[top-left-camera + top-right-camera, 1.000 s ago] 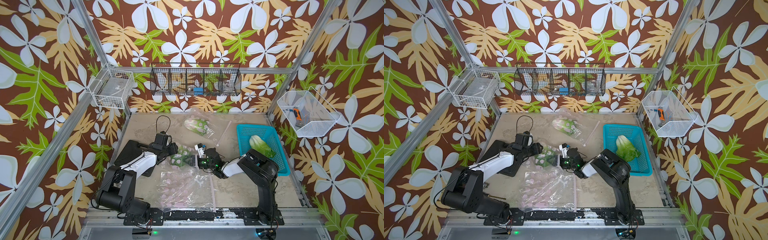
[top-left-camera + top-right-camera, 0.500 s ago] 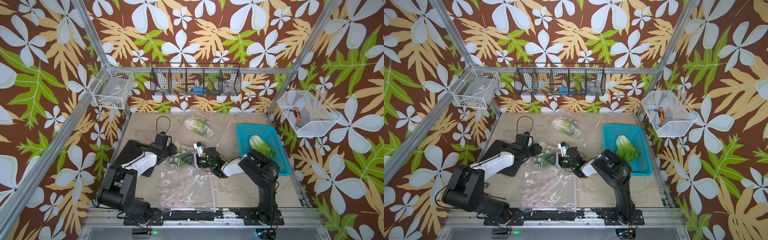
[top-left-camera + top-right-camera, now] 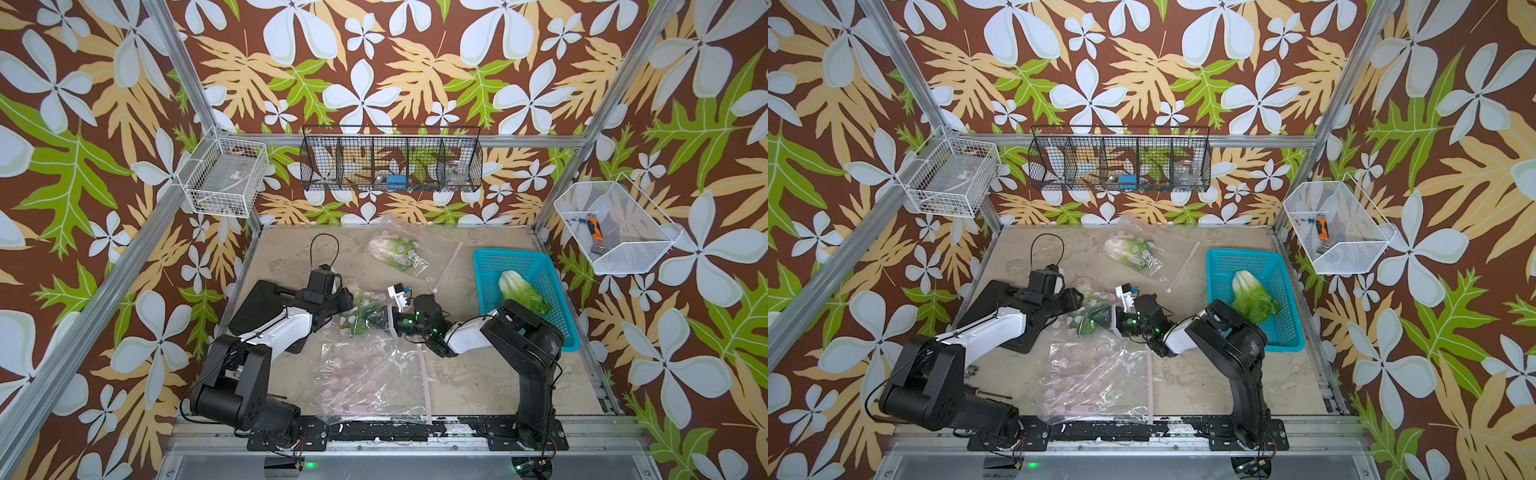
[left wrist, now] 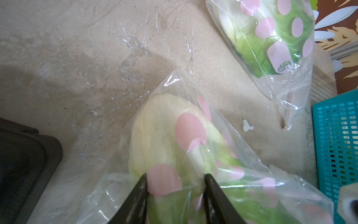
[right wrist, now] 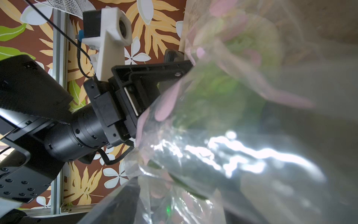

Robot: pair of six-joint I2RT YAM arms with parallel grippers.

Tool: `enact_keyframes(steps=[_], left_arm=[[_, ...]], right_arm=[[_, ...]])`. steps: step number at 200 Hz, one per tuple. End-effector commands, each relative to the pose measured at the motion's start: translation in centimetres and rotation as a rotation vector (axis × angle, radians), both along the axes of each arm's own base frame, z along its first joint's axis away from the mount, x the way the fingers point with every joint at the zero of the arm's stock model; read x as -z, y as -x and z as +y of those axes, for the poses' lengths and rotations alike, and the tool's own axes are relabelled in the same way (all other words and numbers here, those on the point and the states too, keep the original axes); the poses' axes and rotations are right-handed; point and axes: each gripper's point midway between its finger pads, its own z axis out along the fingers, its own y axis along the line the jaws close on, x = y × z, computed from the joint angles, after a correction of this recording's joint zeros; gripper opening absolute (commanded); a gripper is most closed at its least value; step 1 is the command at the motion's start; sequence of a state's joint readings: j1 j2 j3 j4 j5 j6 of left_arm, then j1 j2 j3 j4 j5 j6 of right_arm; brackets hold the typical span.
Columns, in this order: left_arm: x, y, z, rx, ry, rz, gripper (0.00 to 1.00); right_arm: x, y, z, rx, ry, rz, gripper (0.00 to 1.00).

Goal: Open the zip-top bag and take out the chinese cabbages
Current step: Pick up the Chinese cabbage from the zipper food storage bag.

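Observation:
A clear zip-top bag [image 3: 359, 318] with pink dots lies mid-table between my two grippers, and a chinese cabbage [image 4: 155, 135] is inside it. In the left wrist view my left gripper [image 4: 175, 182] is part open at this bag, its black fingers [image 4: 142, 186] on either side of the cabbage in the plastic. From the opposite side my right gripper [image 3: 384, 322] is at the bag's mouth. Crumpled plastic [image 5: 213, 145] fills the right wrist view, so its jaws are hidden. In both top views a second bagged cabbage [image 3: 392, 251] lies at the back. A bare cabbage [image 3: 523, 291] rests in the blue basket [image 3: 511, 253].
An empty dotted bag [image 3: 370, 374] lies flat near the front edge. A black pad [image 3: 257, 303] sits under the left arm. Wire baskets [image 3: 390, 166] hang on the back and side walls. The zip edge of the second cabbage's bag lies left of the blue basket.
My left gripper has closed in on the bagged cabbage, and the bag has shifted a little toward the left arm. The right arm has hardly moved.

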State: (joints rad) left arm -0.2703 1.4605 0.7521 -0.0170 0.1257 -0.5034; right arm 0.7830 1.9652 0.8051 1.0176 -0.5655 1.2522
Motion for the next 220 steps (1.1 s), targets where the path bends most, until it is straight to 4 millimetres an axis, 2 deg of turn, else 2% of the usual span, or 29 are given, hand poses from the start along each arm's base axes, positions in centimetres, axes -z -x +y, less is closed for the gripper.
enact_keyframes(steps=[1, 45, 68, 91, 110, 133, 148, 176, 220], left_arm=[[0.5, 0.8, -0.2, 0.014, 0.01, 0.034, 0.47], [-0.1, 0.7, -0.2, 0.015, 0.018, 0.0, 0.47], [-0.4, 0.7, -0.3, 0.016, 0.024, -0.013, 0.46], [-0.4, 0.8, -0.3, 0.013, 0.027, -0.013, 0.45], [-0.4, 0.9, -0.3, 0.015, 0.031, -0.016, 0.43], [-0.5, 1.0, -0.4, 0.021, 0.04, -0.02, 0.43], [-0.5, 1.0, -0.5, 0.024, 0.045, -0.02, 0.42], [-0.3, 1.1, -0.6, 0.022, 0.052, -0.02, 0.4], [-0.2, 1.1, -0.5, 0.019, 0.053, -0.02, 0.4]], right_arm=[[-1.4, 0.1, 0.4, -0.016, -0.053, -0.016, 0.67], [-1.6, 1.3, 0.3, -0.075, -0.026, -0.014, 0.68], [-1.1, 1.1, 0.3, -0.087, 0.038, -0.038, 0.68], [-1.5, 0.9, 0.4, -0.099, 0.028, -0.039, 0.68], [-1.2, 0.9, 0.3, -0.126, 0.063, -0.06, 0.66], [0.8, 0.3, -0.4, -0.147, 0.259, -0.146, 0.62], [1.2, -0.2, -1.1, -0.15, 0.353, -0.2, 0.58], [1.0, -0.5, -1.8, -0.178, 0.453, -0.268, 0.52], [0.8, -0.3, -2.5, -0.211, 0.512, -0.31, 0.44]])
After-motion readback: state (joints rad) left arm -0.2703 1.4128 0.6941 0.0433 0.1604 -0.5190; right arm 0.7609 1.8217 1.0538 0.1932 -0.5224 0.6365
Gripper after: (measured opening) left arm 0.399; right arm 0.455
